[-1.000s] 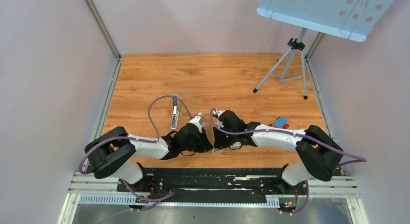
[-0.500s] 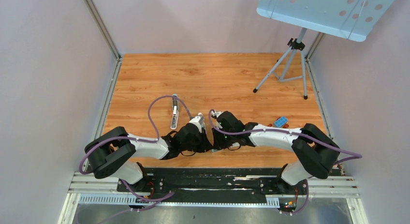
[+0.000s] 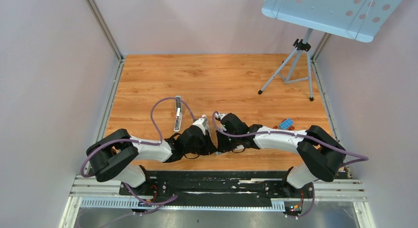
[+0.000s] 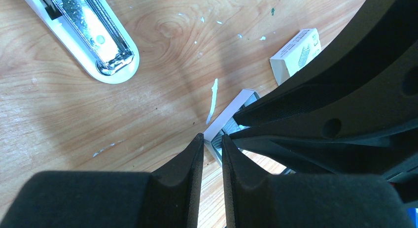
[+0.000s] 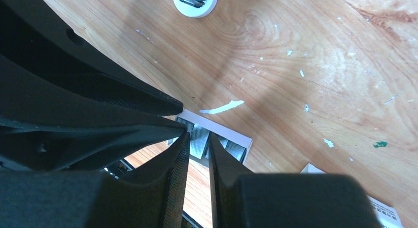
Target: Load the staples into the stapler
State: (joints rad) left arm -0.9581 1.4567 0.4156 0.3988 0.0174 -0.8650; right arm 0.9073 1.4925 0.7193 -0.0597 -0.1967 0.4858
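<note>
The right tool (image 5: pixel 198 137) is clamped on one grey block of staples (image 5: pixel 199 148), which fills the gap between its fingers. The block sits in a shallow white tray (image 5: pixel 222 126), with more ribbed strips just to the tool's right.

The left tool (image 4: pixel 211 142) meets the same tray from the opposite side. Its fingers are drawn nearly together, with the tray's wall at their tips. I cannot tell whether they grip it.

The two tools crowd each other. Each one's black fingers fill a whole side of the other's wrist view and hide much of the tray.

The stapler (image 4: pixel 84 33) lies open ahead of the left tool and off to its left, well apart from it. Its metal channel faces up.

A small white box (image 4: pixel 297 51) lies beyond the tray, ahead and to the left tool's right. A white sliver (image 5: pixel 222 108) lies just past the tray rim. Pale flecks and a green speck (image 5: pixel 379 144) dot the wood.

A blue item (image 3: pixel 286 123) sits beside the right forearm.

The worktop (image 3: pixel 222 75) is orange-brown wood grain with plain pale walls on three sides. A tripod (image 3: pixel 295 65) stands at the far right corner, under a perforated light-blue panel (image 3: pixel 330 11).
</note>
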